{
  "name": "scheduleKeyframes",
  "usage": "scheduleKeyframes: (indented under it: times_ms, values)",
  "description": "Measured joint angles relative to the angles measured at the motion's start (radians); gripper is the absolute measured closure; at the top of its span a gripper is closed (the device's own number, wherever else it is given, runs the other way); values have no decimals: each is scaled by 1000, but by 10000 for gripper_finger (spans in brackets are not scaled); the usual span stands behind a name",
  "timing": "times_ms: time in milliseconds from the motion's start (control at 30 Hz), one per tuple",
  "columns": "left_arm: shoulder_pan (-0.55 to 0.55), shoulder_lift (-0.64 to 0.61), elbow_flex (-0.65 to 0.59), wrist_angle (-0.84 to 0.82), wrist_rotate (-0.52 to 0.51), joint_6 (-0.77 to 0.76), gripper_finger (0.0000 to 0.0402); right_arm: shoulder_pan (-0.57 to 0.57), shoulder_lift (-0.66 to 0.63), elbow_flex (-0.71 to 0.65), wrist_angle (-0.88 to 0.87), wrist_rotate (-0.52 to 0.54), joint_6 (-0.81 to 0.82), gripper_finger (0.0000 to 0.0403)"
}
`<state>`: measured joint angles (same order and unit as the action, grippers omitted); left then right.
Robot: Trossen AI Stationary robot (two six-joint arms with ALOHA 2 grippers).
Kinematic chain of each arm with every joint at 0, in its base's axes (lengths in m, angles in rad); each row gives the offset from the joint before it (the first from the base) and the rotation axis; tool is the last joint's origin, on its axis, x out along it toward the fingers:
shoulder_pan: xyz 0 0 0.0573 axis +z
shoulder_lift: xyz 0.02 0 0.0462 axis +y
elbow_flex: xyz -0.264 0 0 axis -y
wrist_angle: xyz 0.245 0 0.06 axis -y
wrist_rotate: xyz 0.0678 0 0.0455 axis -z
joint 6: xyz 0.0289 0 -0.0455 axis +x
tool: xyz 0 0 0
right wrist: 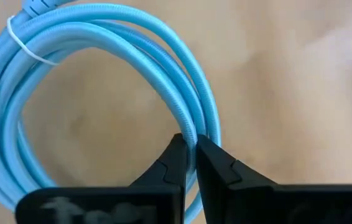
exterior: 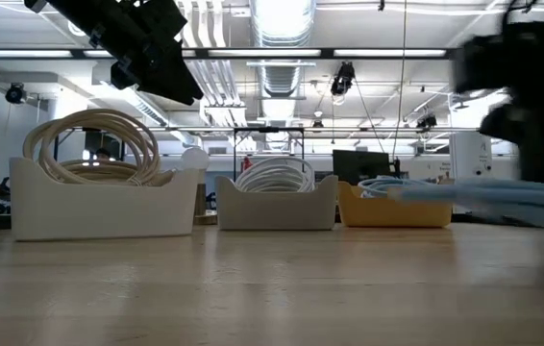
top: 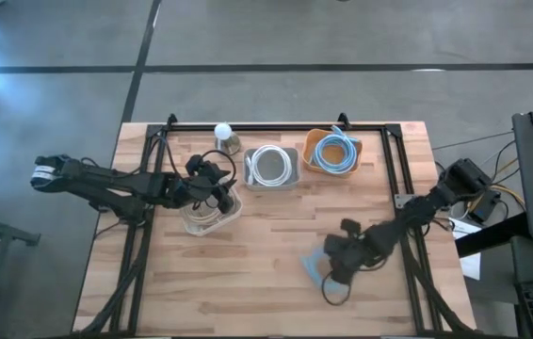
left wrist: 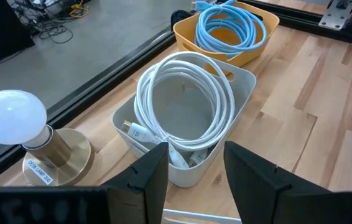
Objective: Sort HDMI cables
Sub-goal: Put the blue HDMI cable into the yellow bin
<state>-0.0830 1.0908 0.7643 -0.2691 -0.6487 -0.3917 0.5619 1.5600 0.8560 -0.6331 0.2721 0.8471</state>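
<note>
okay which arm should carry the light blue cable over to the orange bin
Right. The right gripper is shut on the light blue cable, with the orange bin on its side. The left gripper hovers open over the white bin.

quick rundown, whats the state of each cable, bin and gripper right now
light blue cable: coiled, pinched by the right gripper
left gripper: open, above the white bin
white bin: holds beige cables
grey bin: holds a white coil
orange bin: holds a blue coil
</note>
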Motion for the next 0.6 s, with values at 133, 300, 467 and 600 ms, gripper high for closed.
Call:
scheduleKeyframes:
  times_ms: [133, 300, 467, 600]
  values:
    - [0, 0, 0, 0, 0, 1, 241, -75, 0, 49, -7, 255, -35, 387]
    - [0, 0, 0, 0, 0, 2, 241, -178, 0, 148, -74, 385, -141, 387]
    - [0, 0, 0, 0, 0, 2, 241, -277, -1, 267, -253, 482, -170, 387]
    - [0, 0, 0, 0, 0, 4, 241, -350, -3, 345, -400, 571, -169, 383]
